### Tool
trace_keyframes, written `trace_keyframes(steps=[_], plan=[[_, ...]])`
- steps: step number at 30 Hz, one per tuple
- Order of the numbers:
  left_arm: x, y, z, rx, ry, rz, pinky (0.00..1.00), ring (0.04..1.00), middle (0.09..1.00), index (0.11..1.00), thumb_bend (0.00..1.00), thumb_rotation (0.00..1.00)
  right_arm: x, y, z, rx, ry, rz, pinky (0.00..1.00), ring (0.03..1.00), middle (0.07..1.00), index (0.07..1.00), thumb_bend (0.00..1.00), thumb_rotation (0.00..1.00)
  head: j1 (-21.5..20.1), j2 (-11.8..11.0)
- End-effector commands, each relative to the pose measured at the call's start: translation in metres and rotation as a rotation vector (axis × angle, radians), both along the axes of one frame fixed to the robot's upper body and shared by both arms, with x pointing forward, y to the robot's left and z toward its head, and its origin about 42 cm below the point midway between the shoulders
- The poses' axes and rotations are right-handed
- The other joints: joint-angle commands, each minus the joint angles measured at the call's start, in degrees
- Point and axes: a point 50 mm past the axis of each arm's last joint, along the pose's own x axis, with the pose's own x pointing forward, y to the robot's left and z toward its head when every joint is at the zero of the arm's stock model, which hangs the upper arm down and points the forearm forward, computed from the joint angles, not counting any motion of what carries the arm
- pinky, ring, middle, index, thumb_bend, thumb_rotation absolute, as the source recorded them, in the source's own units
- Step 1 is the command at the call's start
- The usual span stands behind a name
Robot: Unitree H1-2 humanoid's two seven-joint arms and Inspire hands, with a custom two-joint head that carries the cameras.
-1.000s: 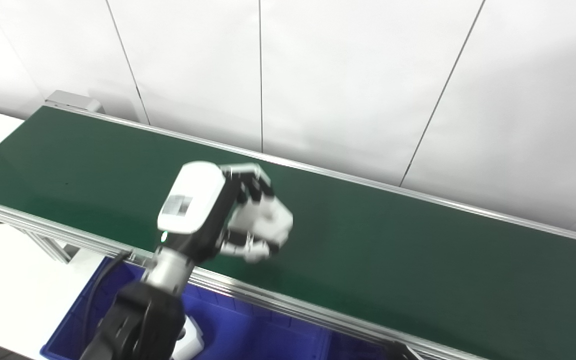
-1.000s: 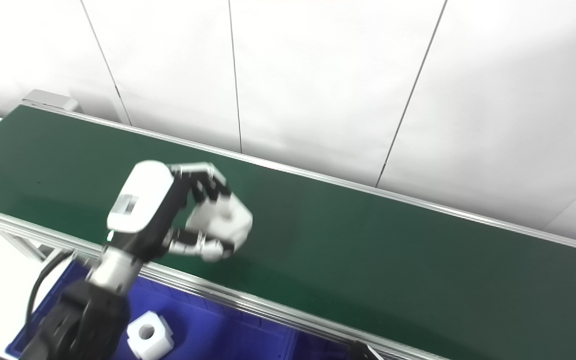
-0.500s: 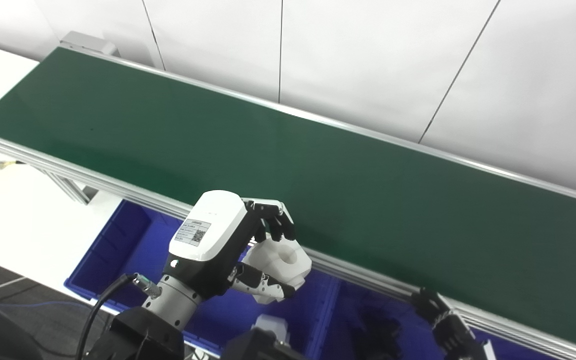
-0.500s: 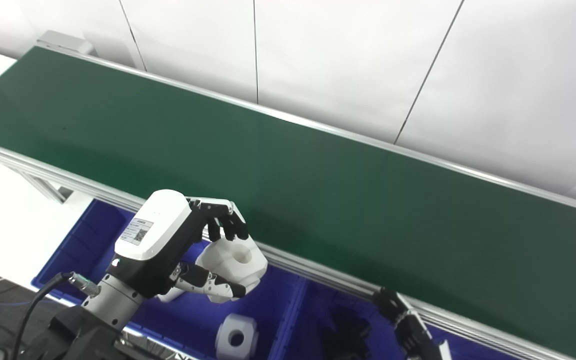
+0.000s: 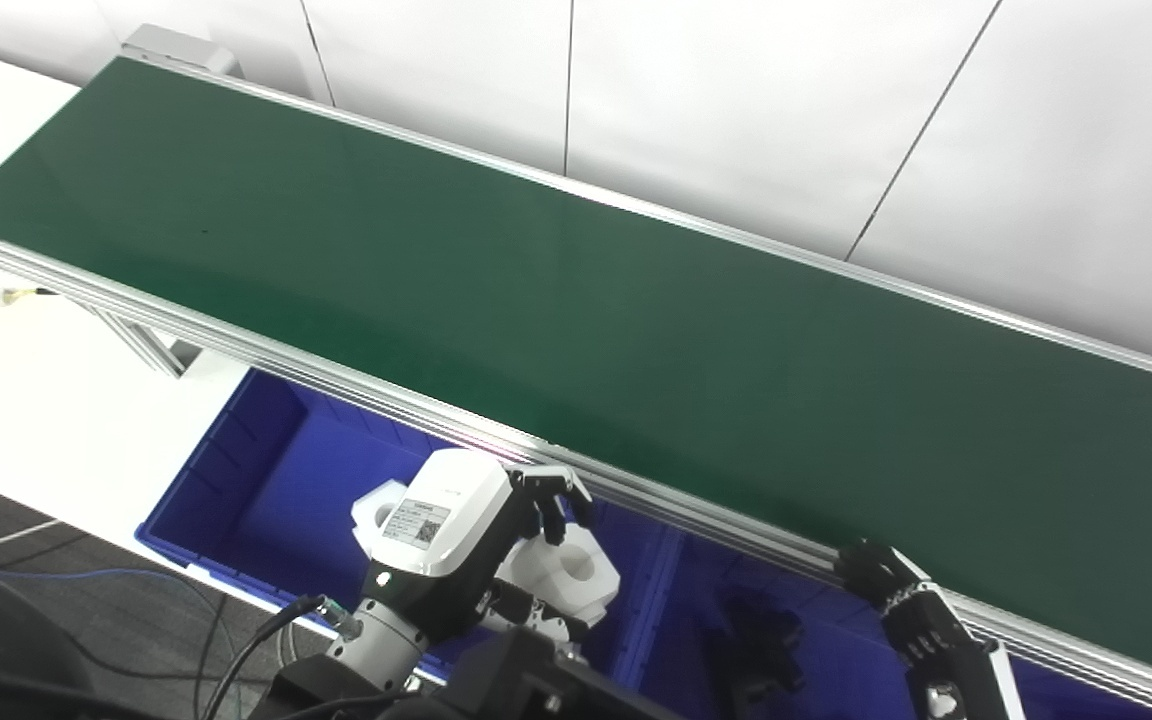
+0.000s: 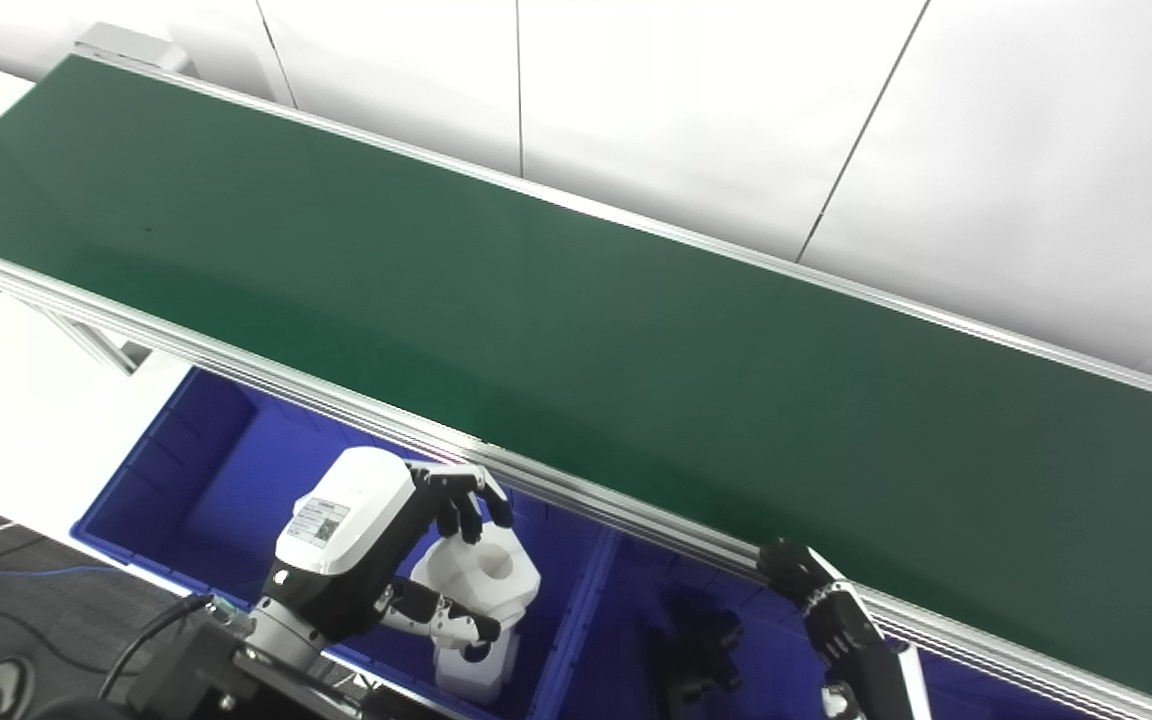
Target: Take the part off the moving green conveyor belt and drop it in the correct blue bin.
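Two blue bins sat side by side under the near rail of the green conveyor belt (image 5: 636, 300), which ran bare from upper left to lower right below a white panelled wall (image 5: 736, 100). You had the left hand (image 5: 456, 540) over the left blue bin (image 5: 236, 470), its dark fingers (image 5: 556, 495) and thumb wrapped around a white part with a round hole (image 5: 571, 575), so the part hung above the bin floor, clear of the belt. Behind that hand in the left eye view, a second white part (image 5: 376, 505) lay in the same bin; in the right eye view a further white part (image 6: 476, 665) sat just below the held one. In the right blue bin (image 5: 826, 670), dark parts (image 5: 761, 640) lay on the floor, too shadowed to make out. You kept the right hand (image 6: 821, 600) low at the belt's near rail, over that right bin; its black fingers looked loosely spread and gripped nothing. A black cable (image 5: 256, 650) ran from the left wrist towards the bottom edge. White table surface (image 5: 36, 400) showed left of the bins.
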Motion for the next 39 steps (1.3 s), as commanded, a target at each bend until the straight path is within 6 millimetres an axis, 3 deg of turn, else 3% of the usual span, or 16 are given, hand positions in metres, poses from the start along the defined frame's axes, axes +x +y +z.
trace_keyframes(steps=[1,6,13,14,15,16,17,20,23,27,33,39], plan=[[0.006,0.000,-0.005,0.009,-0.079,-0.001,0.38,0.448,0.463,0.540,0.52,0.00,0.003,0.001,0.010,0.010,-0.036,0.002,0.82,0.808,0.800,0.814,0.81,0.91,0.1,0.0],[0.015,0.002,-0.026,0.084,-0.126,-0.008,0.40,0.485,0.472,0.529,0.52,0.00,0.002,0.000,0.012,0.009,-0.035,0.001,0.81,0.802,0.797,0.810,0.80,0.91,0.3,0.2],[0.021,0.000,-0.027,0.158,-0.168,-0.014,0.42,0.521,0.487,0.508,0.52,0.00,0.002,0.002,0.013,0.018,-0.038,0.004,0.82,0.801,0.796,0.810,0.79,0.90,0.1,0.4],[0.021,0.000,-0.026,0.162,-0.163,-0.017,0.48,0.569,0.584,0.501,0.52,0.05,0.002,0.002,0.012,0.019,-0.039,0.005,0.81,0.799,0.795,0.809,0.79,0.90,0.1,0.4],[0.020,0.000,-0.025,0.169,-0.151,-0.026,0.53,0.605,0.639,0.535,0.59,0.13,0.002,0.002,0.012,0.019,-0.040,0.004,0.81,0.798,0.795,0.808,0.79,0.90,0.0,0.4],[0.019,0.001,-0.025,0.174,-0.143,-0.032,0.59,0.660,0.702,0.632,0.79,0.32,0.001,0.002,0.012,0.019,-0.041,0.003,0.81,0.797,0.796,0.807,0.80,0.90,0.0,0.4],[0.019,0.001,-0.025,0.185,-0.135,-0.044,0.60,0.666,0.708,0.642,0.81,0.33,0.001,0.002,0.013,0.016,-0.040,0.002,0.81,0.797,0.796,0.807,0.80,0.90,0.0,0.4],[0.017,0.003,-0.024,0.212,-0.101,-0.069,0.74,0.774,0.802,0.733,0.97,0.60,0.001,0.002,0.013,0.011,-0.041,0.000,0.81,0.799,0.798,0.811,0.80,0.91,-0.1,0.4],[0.016,0.003,-0.021,0.222,-0.064,-0.092,0.82,0.831,0.845,0.772,1.00,0.69,0.001,0.002,0.013,0.010,-0.042,-0.001,0.81,0.798,0.798,0.810,0.80,0.92,-0.1,0.4],[0.015,0.004,-0.017,0.225,-0.036,-0.122,0.86,0.861,0.860,0.792,1.00,0.74,0.001,0.002,0.012,0.014,-0.039,-0.002,0.81,0.797,0.798,0.807,0.80,0.91,-0.2,0.4],[0.015,0.003,-0.010,0.190,-0.042,-0.144,0.84,0.853,0.856,0.800,1.00,0.74,0.001,0.002,0.012,0.011,-0.045,-0.001,0.80,0.796,0.799,0.808,0.80,0.92,-0.4,0.4],[0.021,-0.003,0.010,0.077,-0.115,-0.167,0.82,0.836,0.841,0.794,1.00,0.73,0.001,0.005,0.009,0.016,-0.059,0.002,0.79,0.792,0.796,0.805,0.80,0.92,-4.2,0.4]])
